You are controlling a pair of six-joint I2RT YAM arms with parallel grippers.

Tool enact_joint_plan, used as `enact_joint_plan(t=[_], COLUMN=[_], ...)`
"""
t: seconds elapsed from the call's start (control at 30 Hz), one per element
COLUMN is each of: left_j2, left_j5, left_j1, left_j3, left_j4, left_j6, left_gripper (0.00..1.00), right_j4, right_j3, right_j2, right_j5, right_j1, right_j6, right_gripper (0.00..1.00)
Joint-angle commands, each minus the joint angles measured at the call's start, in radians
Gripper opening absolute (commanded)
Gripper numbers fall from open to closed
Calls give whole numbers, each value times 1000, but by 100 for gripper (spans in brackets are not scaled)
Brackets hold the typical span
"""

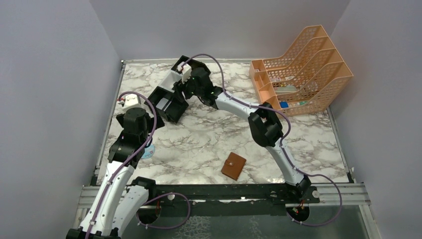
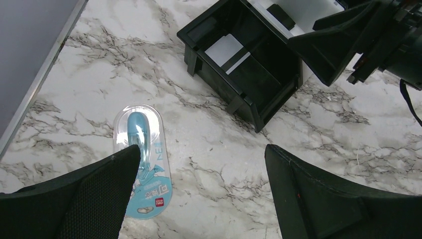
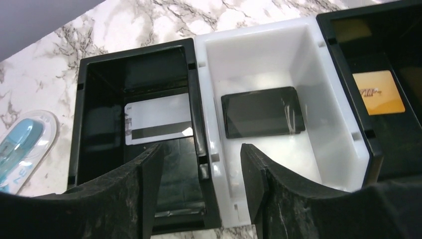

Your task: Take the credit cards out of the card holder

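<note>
The brown card holder (image 1: 233,166) lies shut on the marble near the front, apart from both arms. A gold-tan credit card (image 3: 378,92) lies in the right black compartment of the three-compartment tray (image 3: 201,99). A card showing a pale face with a dark stripe (image 3: 158,123) lies in the left black compartment. A flat black card (image 3: 262,112) lies in the white middle compartment. My right gripper (image 3: 201,164) is open and empty, its fingers either side of the wall between the left and middle compartments. My left gripper (image 2: 202,154) is open and empty above bare marble.
The tray (image 1: 166,102) stands at the back left, and is also visible in the left wrist view (image 2: 239,64). A blue blister-packed item (image 2: 142,159) lies under my left finger, by the left arm (image 1: 148,152). An orange mesh file rack (image 1: 298,67) stands back right.
</note>
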Motion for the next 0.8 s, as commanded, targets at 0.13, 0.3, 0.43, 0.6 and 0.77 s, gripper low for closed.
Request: enact_joint_plan(t=[0.13, 0.3, 0.43, 0.6, 0.77], left_j2=[-2, -3, 2, 2, -1], left_j5=[-28, -26, -21, -20, -25], left_j1=[6, 6, 6, 6, 6], left_j3=[-3, -3, -5, -5, -6], left_j4=[11, 11, 11, 10, 10], left_j6=[-3, -3, -3, -1, -2], left_gripper=[99, 99, 99, 99, 99], right_j4=[-29, -40, -42, -35, -48], right_j3=[101, 89, 69, 42, 40], right_j2=[87, 87, 79, 69, 71], right_j5=[11, 18, 31, 41, 63], right_j1=[23, 29, 32, 33, 33], right_j6=[-86, -94, -88, -86, -93], right_gripper=[54, 49, 46, 42, 41])
